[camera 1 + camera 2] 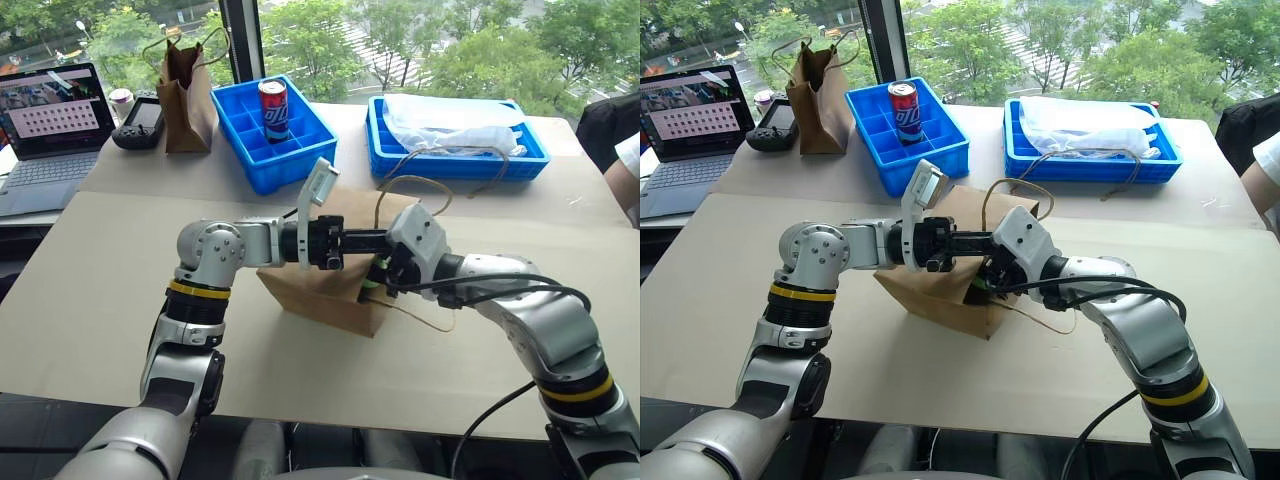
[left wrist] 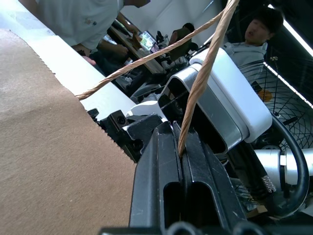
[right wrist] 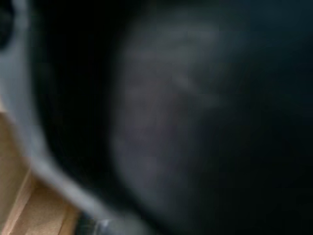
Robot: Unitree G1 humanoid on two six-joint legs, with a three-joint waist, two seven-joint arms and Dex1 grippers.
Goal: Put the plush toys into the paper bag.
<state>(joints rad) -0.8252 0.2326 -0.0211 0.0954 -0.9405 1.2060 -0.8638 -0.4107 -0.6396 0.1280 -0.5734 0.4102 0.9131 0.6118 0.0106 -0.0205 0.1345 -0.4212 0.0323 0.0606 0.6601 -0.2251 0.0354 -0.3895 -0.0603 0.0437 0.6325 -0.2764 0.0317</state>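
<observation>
Bag (image 1: 320,285) sits mid-table, left gripper (image 2: 182,147) clenched on its thin cord handle (image 2: 205,73). Right gripper (image 1: 385,275) is at the mouth with a green toy (image 1: 372,281); can't tell its jaws. Toy looks soft and light, so squeeze its middle.

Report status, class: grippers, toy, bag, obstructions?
Left gripper shut on the paper bag handle. Right gripper at bag mouth, green plush toy there. Nothing visibly blocking.

The paper bag (image 1: 330,285) is sitting mid-bench (image 1: 100,300); behind it, the divided tray (image 1: 272,135) is holding a can (image 1: 273,108), the laptop (image 1: 50,135) lying far left.
</observation>
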